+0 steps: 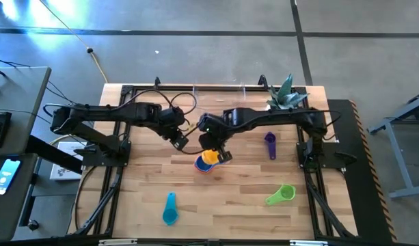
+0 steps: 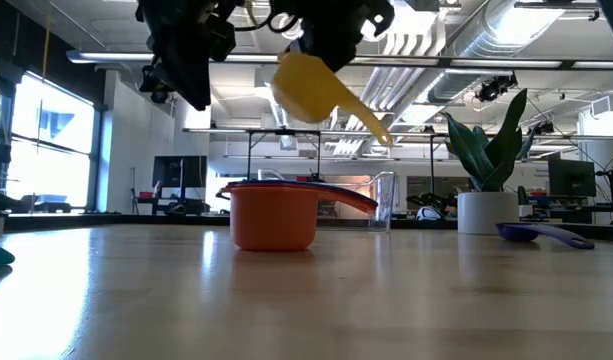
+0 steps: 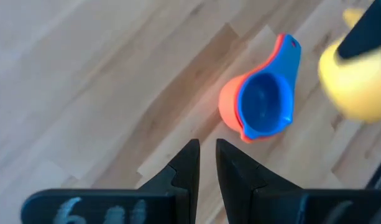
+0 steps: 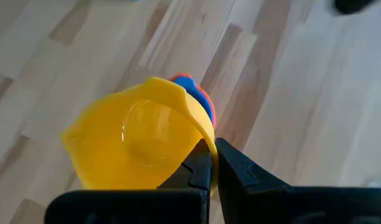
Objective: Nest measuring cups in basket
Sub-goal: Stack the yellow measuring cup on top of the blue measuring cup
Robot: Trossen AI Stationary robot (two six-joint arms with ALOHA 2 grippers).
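Note:
My right gripper is shut on the yellow measuring cup, which hangs over a blue cup nested in an orange cup standing on its base mid-table. My left gripper hovers just left of that stack with fingers nearly together, touching nothing. The purple cup, green cup and teal cup lie on the table. The clear basket sits at the far edge. No separate red cup shows. My right gripper pinches the yellow cup's bowl wall at the rim, one finger on the inner side and one outside, coming from above. The cup is lifted clear and tilted, its handle slanting downward above the orange cup.
A potted plant in a white pot stands at the far right corner, next to the basket. Black frame rails run along the table's left and right sides. Bare wood lies between the stack and the near cups.

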